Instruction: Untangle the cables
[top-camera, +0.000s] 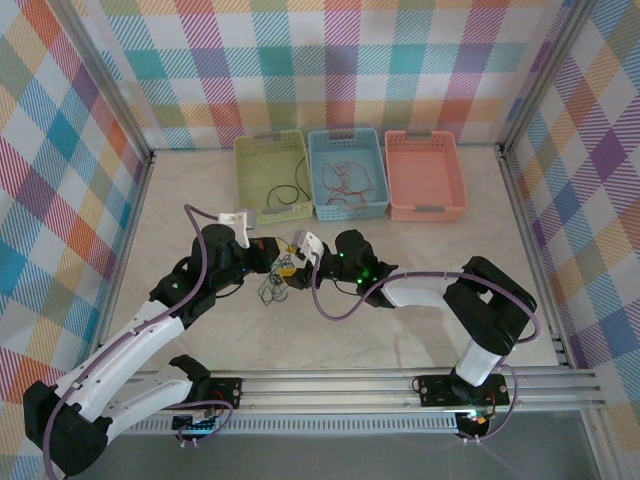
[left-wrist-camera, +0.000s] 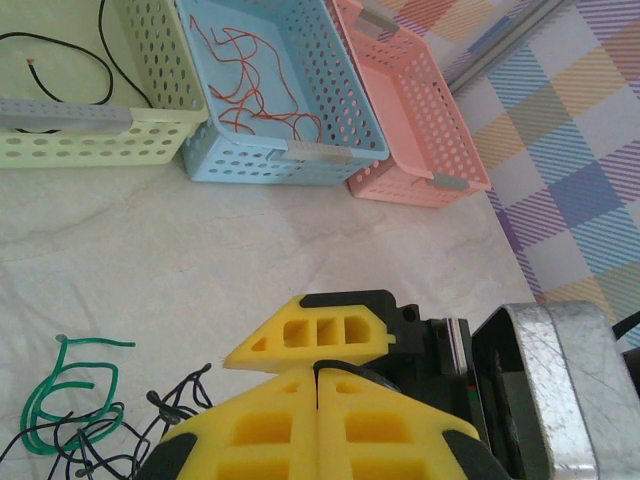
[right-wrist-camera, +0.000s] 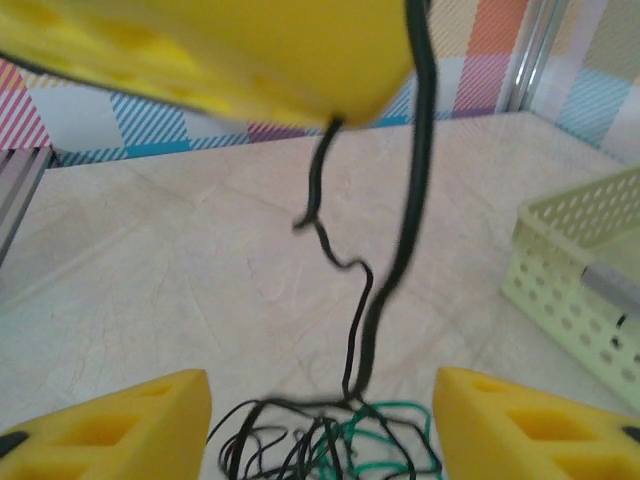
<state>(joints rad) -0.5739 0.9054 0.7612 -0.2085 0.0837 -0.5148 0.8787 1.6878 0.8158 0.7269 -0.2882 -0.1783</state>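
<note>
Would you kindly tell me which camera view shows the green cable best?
The left wrist view: the green cable lies sharp in loops beside black cables. The right wrist view has it blurred at the bottom edge; from the top external view it is lost in a tiny tangle.

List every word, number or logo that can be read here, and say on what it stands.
No text can be read.
Grey tabs on the green basket, blue basket and pink basket: no print seen.
Small board: too small to read.
</note>
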